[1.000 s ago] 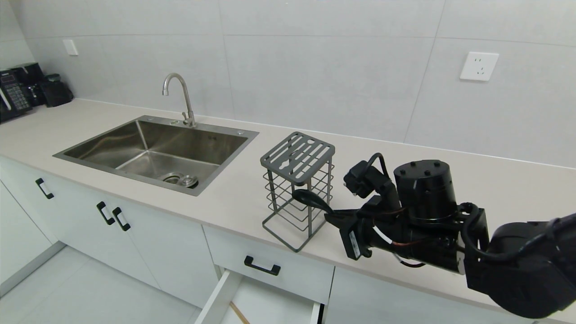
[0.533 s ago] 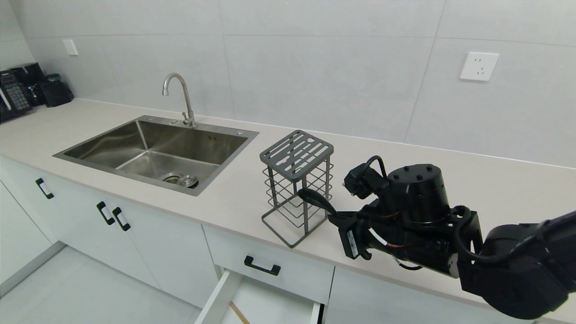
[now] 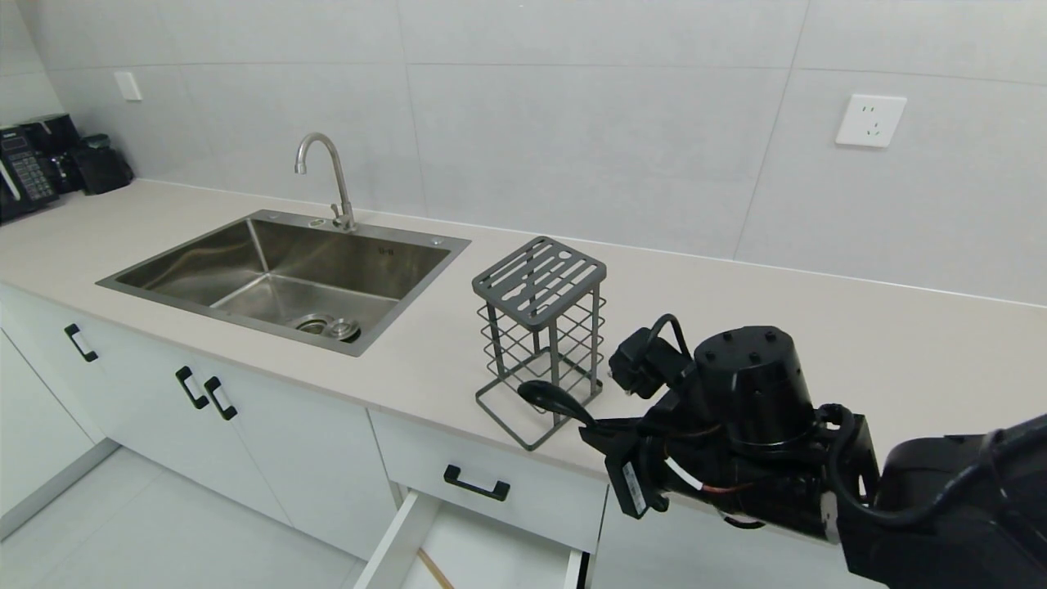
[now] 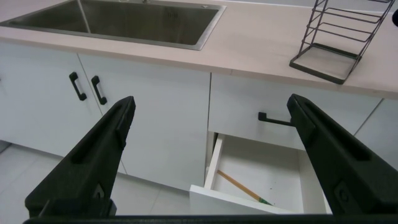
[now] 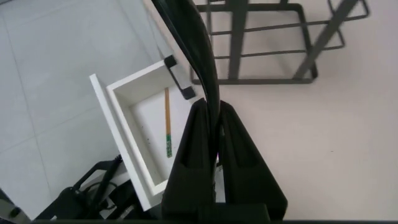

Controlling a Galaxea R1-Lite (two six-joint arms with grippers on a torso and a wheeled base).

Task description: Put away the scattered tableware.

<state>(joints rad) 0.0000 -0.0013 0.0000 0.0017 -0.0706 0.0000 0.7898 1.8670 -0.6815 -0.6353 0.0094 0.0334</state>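
Right end effector (image 3: 601,427) is clamped on the handle of a black utensil (image 3: 546,396), its fingers pressed together around the shaft in the right wrist view; over the last second it has dropped lower and drawn back from the wire rack (image 3: 540,282) toward the front edge of the table (image 3: 425,360); the utensil's rounded head, which a second ago was level with the rack's middle rungs, now sits in front of the rack's foot, just beside it, though I cannot tell whether the two touch; the rack itself seems to have shifted very slightly early in that second and has been steady since.

That descent points to the open drawer (image 3: 393,536) under the table's edge as the likely destination; a wooden stick (image 5: 166,121) with a green end already lies inside it, so one piece looks stowed and this utensil is the piece in hand; the head is not yet over the drawer's opening, so the arm probably needs to come further out past the edge before letting go.

Left end effector (image 4: 211,102) hangs with its fingers wide apart and holds nothing, above table height in front of the cabinet doors and facing the drawer; the sink (image 3: 164,274) lies well apart from the work.
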